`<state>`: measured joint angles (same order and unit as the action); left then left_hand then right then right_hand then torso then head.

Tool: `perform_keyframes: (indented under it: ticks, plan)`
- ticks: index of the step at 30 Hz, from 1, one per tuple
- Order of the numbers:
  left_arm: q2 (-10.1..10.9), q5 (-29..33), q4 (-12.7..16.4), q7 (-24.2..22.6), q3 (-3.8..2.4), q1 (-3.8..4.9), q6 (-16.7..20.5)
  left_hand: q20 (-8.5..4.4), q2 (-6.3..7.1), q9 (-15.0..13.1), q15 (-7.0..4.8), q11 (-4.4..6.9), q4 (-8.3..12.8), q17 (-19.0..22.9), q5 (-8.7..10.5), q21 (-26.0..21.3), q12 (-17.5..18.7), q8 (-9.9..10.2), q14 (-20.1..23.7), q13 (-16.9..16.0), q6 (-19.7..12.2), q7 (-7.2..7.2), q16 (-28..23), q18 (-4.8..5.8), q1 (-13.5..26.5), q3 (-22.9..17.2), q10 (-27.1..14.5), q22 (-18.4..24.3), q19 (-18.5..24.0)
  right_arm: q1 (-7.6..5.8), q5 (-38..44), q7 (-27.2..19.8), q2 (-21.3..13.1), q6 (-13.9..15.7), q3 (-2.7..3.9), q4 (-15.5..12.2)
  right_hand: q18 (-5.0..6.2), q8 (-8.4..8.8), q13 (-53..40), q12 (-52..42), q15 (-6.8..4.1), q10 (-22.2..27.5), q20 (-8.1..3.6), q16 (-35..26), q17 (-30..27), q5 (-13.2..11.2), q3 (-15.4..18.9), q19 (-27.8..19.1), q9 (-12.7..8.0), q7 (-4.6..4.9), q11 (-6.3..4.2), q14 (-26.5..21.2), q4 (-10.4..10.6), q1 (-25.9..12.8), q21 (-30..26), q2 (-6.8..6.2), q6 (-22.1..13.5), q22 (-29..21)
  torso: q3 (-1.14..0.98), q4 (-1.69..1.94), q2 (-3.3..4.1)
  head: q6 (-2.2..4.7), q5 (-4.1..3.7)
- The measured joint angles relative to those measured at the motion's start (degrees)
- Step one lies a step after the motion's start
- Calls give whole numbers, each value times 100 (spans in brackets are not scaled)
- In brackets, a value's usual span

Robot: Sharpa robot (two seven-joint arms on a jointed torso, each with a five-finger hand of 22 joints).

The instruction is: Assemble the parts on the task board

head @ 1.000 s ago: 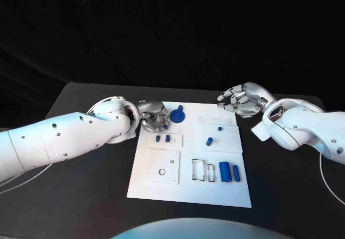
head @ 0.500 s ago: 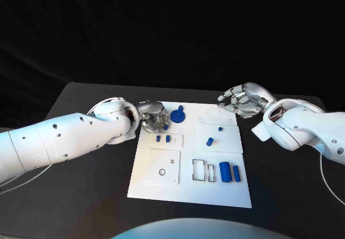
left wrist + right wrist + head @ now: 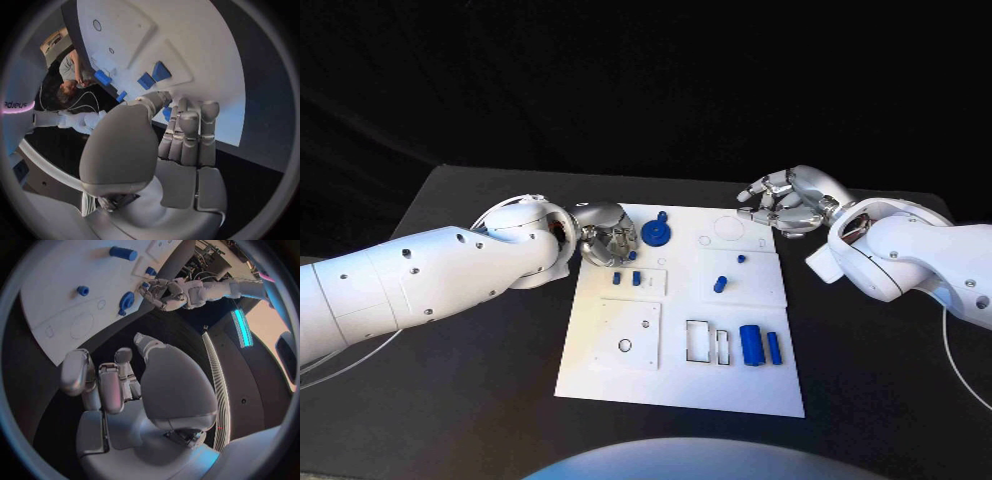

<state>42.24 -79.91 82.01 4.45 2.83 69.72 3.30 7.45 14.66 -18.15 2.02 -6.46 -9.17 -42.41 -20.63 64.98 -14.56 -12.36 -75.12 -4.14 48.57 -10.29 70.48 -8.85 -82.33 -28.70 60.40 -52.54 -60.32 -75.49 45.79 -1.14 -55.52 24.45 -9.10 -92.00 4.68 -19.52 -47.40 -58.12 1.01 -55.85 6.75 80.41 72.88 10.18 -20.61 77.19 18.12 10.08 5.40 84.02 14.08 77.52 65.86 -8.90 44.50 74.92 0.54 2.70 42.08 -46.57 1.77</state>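
The white task board [image 3: 682,375] lies in the middle of the table. My left hand [image 3: 606,236] sits at its far left corner with fingers curled, right beside a round blue knob [image 3: 656,235]. In the left wrist view a bit of blue [image 3: 167,113] peeks between the thumb and curled fingers [image 3: 187,132]; I cannot tell whether it is held. Two small blue blocks [image 3: 627,279] sit just nearer on the board. My right hand [image 3: 788,204] hovers by the far right corner, its fingers [image 3: 103,385] curled with nothing in them.
On the board are two blue pegs [image 3: 720,284] [image 3: 740,259]. A blue cylinder [image 3: 751,345] and a thin blue bar [image 3: 775,347] lie next to two empty rectangular slots [image 3: 697,340]. A round hole [image 3: 625,346] is in the near left panel. Black table [image 3: 459,400] surrounds the board.
My left hand has shifted very slightly at the board's far left corner. Nothing else has visibly moved.
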Motion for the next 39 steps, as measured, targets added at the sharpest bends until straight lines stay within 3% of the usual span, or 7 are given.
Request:
perform_keyframes:
  ticks: [3,6,8,14,19,27,39]
  plan:
    - [35,14,-2,-1,-5,2,21,26,0,14,23,-20,-10,130,0,-90,43,7,68,8,-15,-15,-42,0,0,10,-137,107,93,0,32,23,-8,-40,0,24,63,-67,624,690,0,104,-14,-212,-284,0,-74,-96,26,-3,22,0,47,58,-286,-58,-37,-75,0,-2,-1,8,-4]
    - [111,94,-20,-28,-27,-1,79,77,26,14,77,-102,-6,793,0,-398,111,-9,449,33,37,-65,-354,0,-26,43,-401,494,449,0,139,60,-23,-126,0,64,63,-85,1482,1708,-20,105,-19,-398,-521,0,-304,-119,36,-26,20,-20,-1,174,-442,-174,-8,-145,0,-4,-1,21,-14]
    - [181,219,-38,-61,-52,-5,127,85,9,14,85,-114,-6,960,0,-520,87,-30,550,21,72,-57,-427,-98,-39,43,-412,654,598,0,245,84,-36,-201,0,89,64,-107,2019,2342,-20,105,-3,-398,-524,0,-471,-103,31,-27,20,-20,-89,277,-441,-227,-8,-126,0,-5,-2,31,-23]
    - [476,1215,-71,-374,-147,4,371,132,7,55,122,-146,39,1220,0,-708,42,-30,819,18,72,-57,-607,-108,-100,88,-609,827,801,0,948,173,-93,-527,-1,145,63,-41,2981,3423,-20,84,-1,-293,-351,0,-768,71,-28,-29,31,-20,-385,348,-227,-302,-5,3,-3,-8,-5,74,-77]
    - [709,2430,-28,-865,-168,10,526,135,-17,61,129,-165,1,1337,0,-802,-137,-87,882,-18,191,-146,-651,-108,-76,143,-552,887,833,0,1952,253,-136,-750,-6,134,63,-33,3292,3735,-20,-168,-62,-190,-181,-78,-827,217,-29,-61,-27,-20,-445,325,59,-368,213,3,-4,-6,-3,104,-201]
    - [960,4882,275,-1841,-165,11,608,66,-207,29,4,21,58,1720,0,-1115,-574,-329,1128,-99,607,6,-1119,-107,-84,120,-5,1079,947,54,3658,482,-151,-971,-24,-58,63,15,3600,4094,-20,-230,-70,-187,-240,-101,-827,242,-50,-96,-35,-20,-445,211,6,-483,295,2,1,-8,2,144,-431]
    - [1102,6593,578,-2475,-137,8,596,45,-235,-5,-15,72,129,1810,0,-1149,-641,-363,1147,-106,655,35,-1203,-101,-114,126,85,1108,967,210,4998,886,12,-1129,-38,-205,64,137,3802,4251,-42,-241,-80,-219,-265,-42,-802,187,-89,-92,-48,2,-420,212,-63,-529,304,1,8,2,0,174,-477]
